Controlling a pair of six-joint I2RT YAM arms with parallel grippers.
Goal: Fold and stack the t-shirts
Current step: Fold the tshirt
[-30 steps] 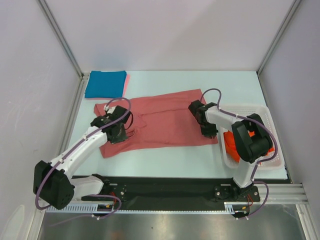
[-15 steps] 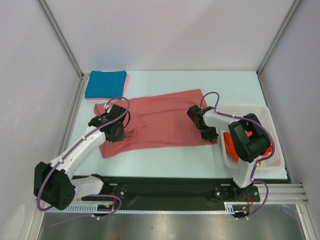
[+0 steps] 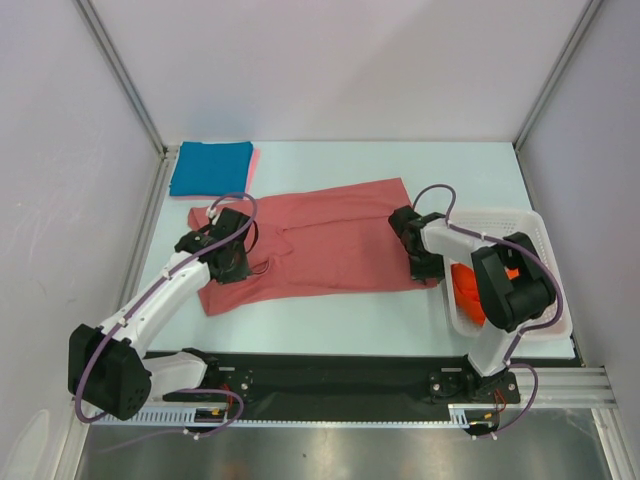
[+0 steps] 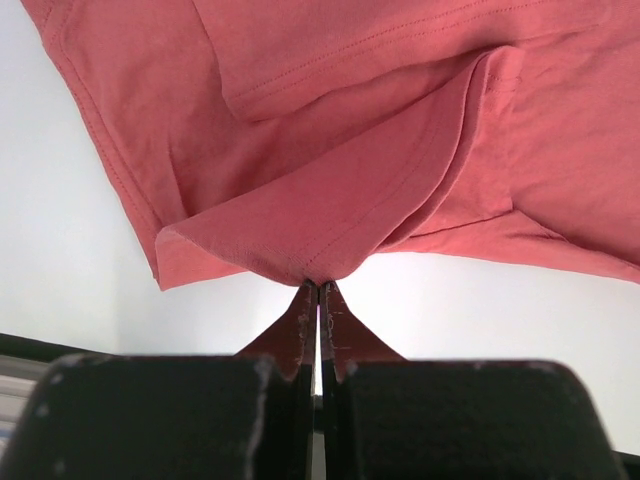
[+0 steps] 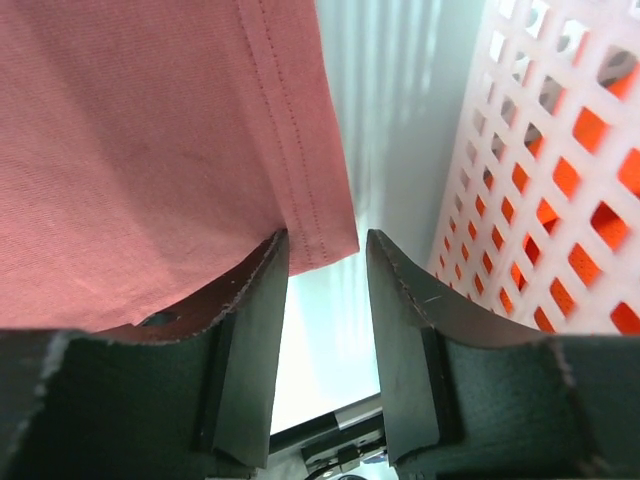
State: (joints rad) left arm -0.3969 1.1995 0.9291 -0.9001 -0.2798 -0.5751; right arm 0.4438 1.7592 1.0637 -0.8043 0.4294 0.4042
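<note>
A dusty salmon-red t-shirt (image 3: 320, 240) lies spread across the middle of the table. My left gripper (image 3: 232, 262) is shut on a fold of its left part near the sleeve (image 4: 320, 255), the cloth pinched between the fingertips. My right gripper (image 3: 424, 270) is open at the shirt's near right corner; the hemmed corner (image 5: 318, 235) lies between its fingers (image 5: 262, 300). A folded teal-blue shirt (image 3: 211, 167) lies at the back left on a light pink one (image 3: 254, 162). Orange-red shirts (image 3: 466, 290) lie in the basket.
A white lattice basket (image 3: 540, 245) stands at the right, close beside my right gripper; its wall (image 5: 545, 150) fills the right of the right wrist view. Grey walls enclose the table on both sides and at the back.
My right gripper has shifted right and nearer, to the shirt's near right corner. My left gripper has stayed on the shirt's left part with little movement.
</note>
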